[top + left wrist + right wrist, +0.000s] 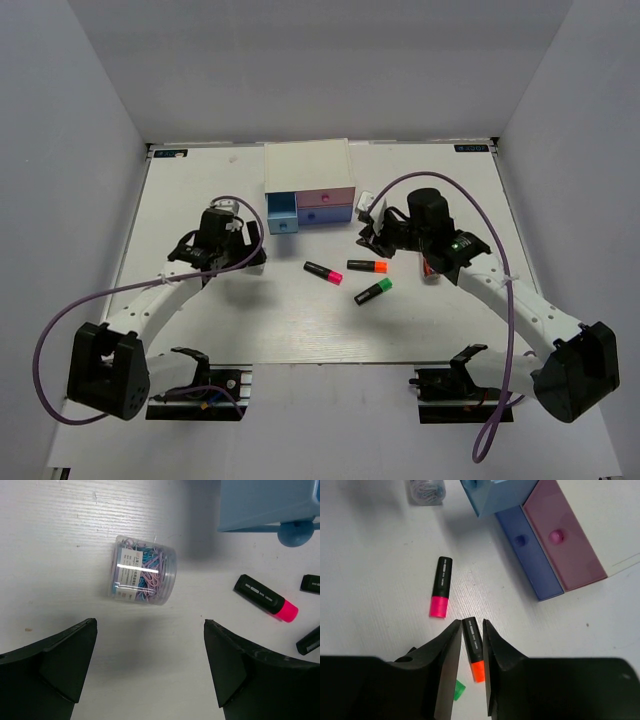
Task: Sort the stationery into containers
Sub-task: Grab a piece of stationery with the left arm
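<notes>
White tabletop [200, 320] boxed in by grey walls; all the stationery I can see lies out on it, none in a drawer yet.

Nearest, at lower centre of the top view, the green highlighter [373, 292] lies near the orange highlighter [473, 647]. The pink highlighter [440, 587] is a little to the left. That crowding is the risk, I judge. The right gripper [470, 622] is lined up on the orange one with a very narrow slot. A small offset would set a finger on top of the round barrel and roll it away, perhaps into the green one. Pinched near one end, it may also swing on the lift.

Further up, the clip tub [144, 570] lies on its side. Round and smooth, it could roll out of a closing grasp.

Beyond it, the light blue drawer [283, 212] stands pulled out of the chest [307, 165]. The pink drawer [331, 197] and dark blue drawer [325, 214] look pushed in, so anything dropped at those would bounce off.

The right gripper's jaws are narrowed to about barrel width, with the orange highlighter framed between them. Whether the pads press it I cannot tell. The left gripper [150, 625] is spread wide and holds nothing. It hangs just below the tub in its own view.
</notes>
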`<action>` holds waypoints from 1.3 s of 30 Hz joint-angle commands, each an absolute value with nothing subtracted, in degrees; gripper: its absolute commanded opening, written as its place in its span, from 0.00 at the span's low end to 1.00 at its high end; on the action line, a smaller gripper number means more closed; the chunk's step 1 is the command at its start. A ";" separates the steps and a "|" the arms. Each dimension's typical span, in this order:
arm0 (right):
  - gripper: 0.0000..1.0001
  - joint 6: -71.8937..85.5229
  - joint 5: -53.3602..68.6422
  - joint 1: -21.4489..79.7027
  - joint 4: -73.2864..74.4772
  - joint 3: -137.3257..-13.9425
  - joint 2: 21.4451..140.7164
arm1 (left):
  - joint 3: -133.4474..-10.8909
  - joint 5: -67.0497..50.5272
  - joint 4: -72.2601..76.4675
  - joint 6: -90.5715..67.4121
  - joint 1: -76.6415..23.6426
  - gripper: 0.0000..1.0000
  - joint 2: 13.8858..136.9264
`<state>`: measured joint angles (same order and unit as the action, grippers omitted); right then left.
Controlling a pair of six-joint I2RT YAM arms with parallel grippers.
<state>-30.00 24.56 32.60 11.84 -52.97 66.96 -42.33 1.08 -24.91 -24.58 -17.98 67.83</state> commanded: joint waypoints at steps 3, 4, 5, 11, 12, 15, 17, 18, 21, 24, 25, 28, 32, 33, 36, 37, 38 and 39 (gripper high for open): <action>0.33 -27.25 26.54 32.08 10.11 -52.47 65.39 | -45.79 3.68 -22.32 -21.19 -18.11 0.98 70.48; 0.33 -27.25 26.54 31.91 10.02 -52.38 65.48 | -46.31 3.69 -22.32 -20.49 -18.11 0.98 71.53; 0.34 -27.25 26.54 31.90 10.11 -52.30 65.39 | -46.32 3.69 -22.32 -20.48 -18.11 0.98 72.06; 0.37 -26.63 26.81 31.55 9.75 -51.50 64.95 | -46.85 6.41 -20.57 -18.90 -18.11 0.98 76.19; 0.39 -26.72 26.98 31.55 9.76 -51.42 64.86 | -46.85 6.42 -20.57 -18.90 -18.11 0.98 76.20; 0.39 -26.63 26.98 31.38 9.58 -51.24 64.69 | -46.32 7.47 -19.17 -18.90 -18.63 0.98 77.60; 0.39 -26.37 27.16 31.29 9.67 -51.24 64.69 | -46.32 7.47 -18.46 -18.90 -18.63 0.98 78.22; 0.39 -26.28 27.07 31.12 9.49 -51.07 64.77 | -46.32 7.47 -17.76 -18.90 -18.63 0.98 78.83; 0.39 -25.84 27.25 30.94 9.58 -51.15 65.04 | -45.79 7.47 -16.62 -18.90 -19.16 0.97 79.45; 0.39 -25.93 27.33 30.85 9.41 -51.15 64.95 | -45.79 8.00 -16.00 -19.51 -19.68 0.91 80.60; 0.39 -25.75 27.51 30.85 9.58 -51.24 65.21 | -45.79 8.00 -15.47 -19.51 -19.69 0.90 81.12; 0.39 -25.66 27.51 30.67 9.40 -51.15 65.39 | -45.79 8.00 -15.47 -20.04 -20.21 0.80 81.74; 0.39 -25.58 27.86 30.68 9.41 -51.33 65.22 | -44.74 8.70 -14.94 -20.57 -20.74 0.64 82.35; 0.39 -25.49 28.04 30.67 9.40 -51.42 65.30 | -44.74 9.22 -14.94 -21.18 -21.26 0.60 82.35; 0.39 -25.40 28.12 30.59 9.40 -51.42 65.22 | -44.74 9.76 -15.55 -21.79 -21.27 0.40 81.65; 0.39 -25.49 28.12 30.76 9.40 -51.33 64.95 | -44.74 9.76 -16.86 -21.80 -21.79 0.36 80.08; 0.39 -25.49 28.13 30.50 9.40 -51.42 65.13 | -44.74 9.76 -17.74 -21.80 -21.80 0.27 79.11; 0.39 -25.40 28.13 30.76 9.40 -51.50 65.04 | -45.26 9.76 -18.54 -22.32 -21.80 0.23 77.80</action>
